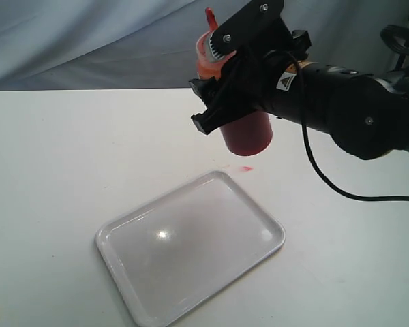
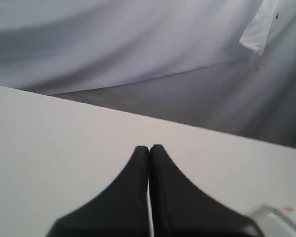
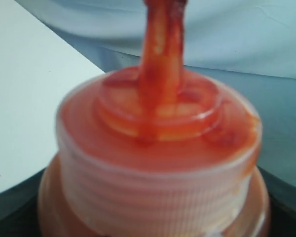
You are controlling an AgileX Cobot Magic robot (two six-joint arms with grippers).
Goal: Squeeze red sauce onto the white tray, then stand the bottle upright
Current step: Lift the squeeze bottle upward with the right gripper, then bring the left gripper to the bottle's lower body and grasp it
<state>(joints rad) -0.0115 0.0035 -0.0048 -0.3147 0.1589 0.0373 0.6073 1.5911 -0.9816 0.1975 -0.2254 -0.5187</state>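
My right gripper (image 1: 226,102) is shut on the bottle (image 1: 247,131) and holds it in the air beyond the white tray's far corner. The bottle is tilted a little, with its red nozzle (image 1: 208,16) pointing up. In the right wrist view the ribbed cap (image 3: 153,182) and the sauce-smeared nozzle (image 3: 162,59) fill the frame. The white tray (image 1: 140,286) lies flat on the table. A small smear of red sauce (image 1: 245,168) sits on the table just off that corner. My left gripper (image 2: 149,147) is shut on nothing, high over the table, and a tray corner (image 2: 271,217) shows beside it.
The white table (image 1: 61,157) stretches wide to the left of the tray. Grey cloth (image 1: 88,41) hangs behind the table's back edge. The right arm's black cable (image 1: 327,178) droops over the table at the right.
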